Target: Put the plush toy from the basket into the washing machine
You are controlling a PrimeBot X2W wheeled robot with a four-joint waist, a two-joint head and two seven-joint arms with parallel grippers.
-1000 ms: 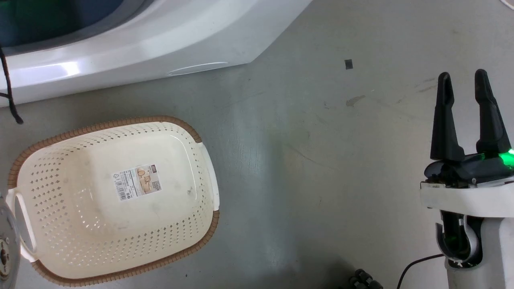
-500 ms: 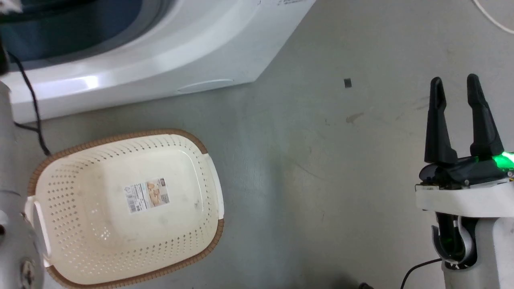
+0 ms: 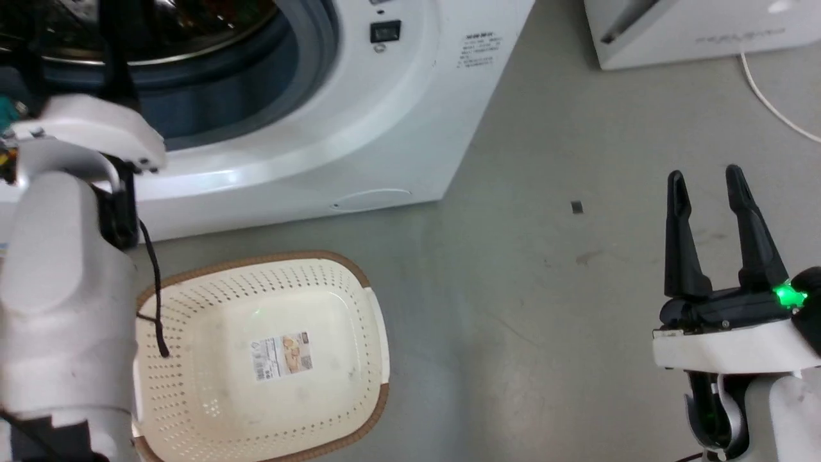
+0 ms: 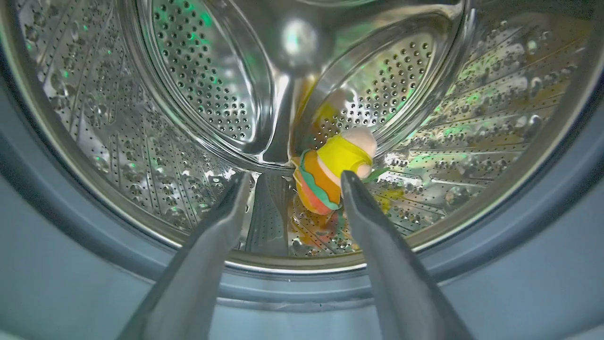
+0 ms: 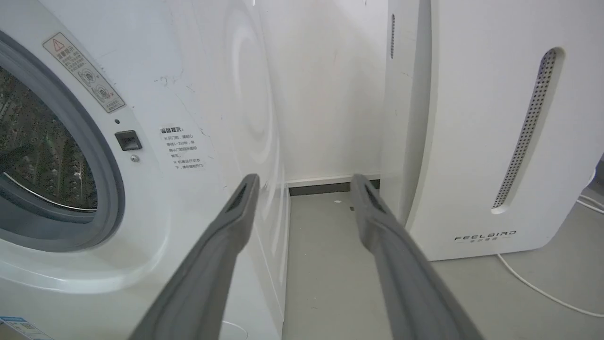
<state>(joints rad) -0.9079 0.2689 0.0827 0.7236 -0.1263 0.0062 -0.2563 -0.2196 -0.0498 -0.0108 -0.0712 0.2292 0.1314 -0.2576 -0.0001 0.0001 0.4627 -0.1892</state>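
Plush toy [image 4: 330, 174] inside the washing machine [image 3: 397, 115], left tool [image 4: 295, 177] open in front of it.
The left tool gapes wide at the porthole, holding nothing. The toy lies in the steel drum [image 4: 212, 85] just beyond its fingertips, long axis slanted: orange head toward the tool, yellow body pointing up and away. The right tool [image 3: 704, 174] is open, empty, well apart.

Cream basket [image 3: 211, 385] — brown woven rim

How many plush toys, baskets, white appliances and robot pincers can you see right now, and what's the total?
plush toy: 1
basket: 1
white appliances: 2 (washing machine, FEELBIRD appliance)
pincers: 2 (left pincer, right pincer)
Total: 6
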